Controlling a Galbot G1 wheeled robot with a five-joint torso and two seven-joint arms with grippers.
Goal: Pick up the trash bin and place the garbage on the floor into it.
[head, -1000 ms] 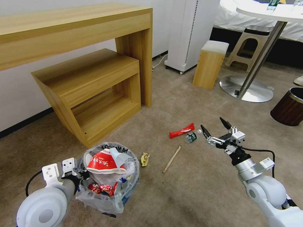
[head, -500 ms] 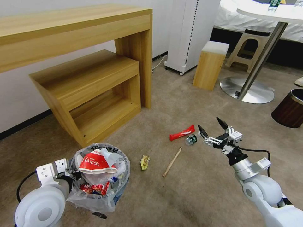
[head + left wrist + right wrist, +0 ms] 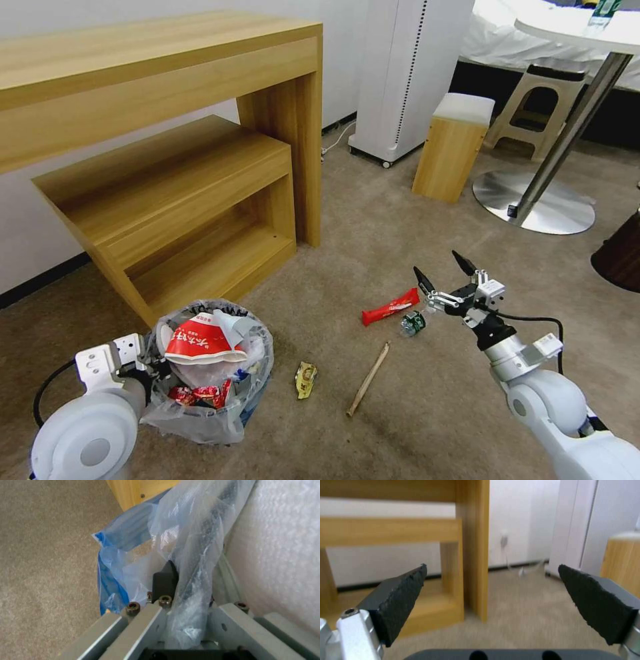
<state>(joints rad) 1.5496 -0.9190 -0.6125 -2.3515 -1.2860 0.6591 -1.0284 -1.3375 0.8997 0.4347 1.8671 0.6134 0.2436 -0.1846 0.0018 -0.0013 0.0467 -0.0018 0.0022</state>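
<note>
Head view: trash bin (image 3: 207, 373), clear crinkly liner, stuffed w/ red-white packets (image 3: 200, 343)

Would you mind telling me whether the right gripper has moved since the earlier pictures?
Yes. Against the small bottle, the open right gripper has shifted forward and to its left, now nearly above it.

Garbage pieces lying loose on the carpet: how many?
4: red wrapper and small bottle by the open right end effector; wooden stick nearer the robot; yellow wrapper beside the trash bin. Others may be hidden.
</note>
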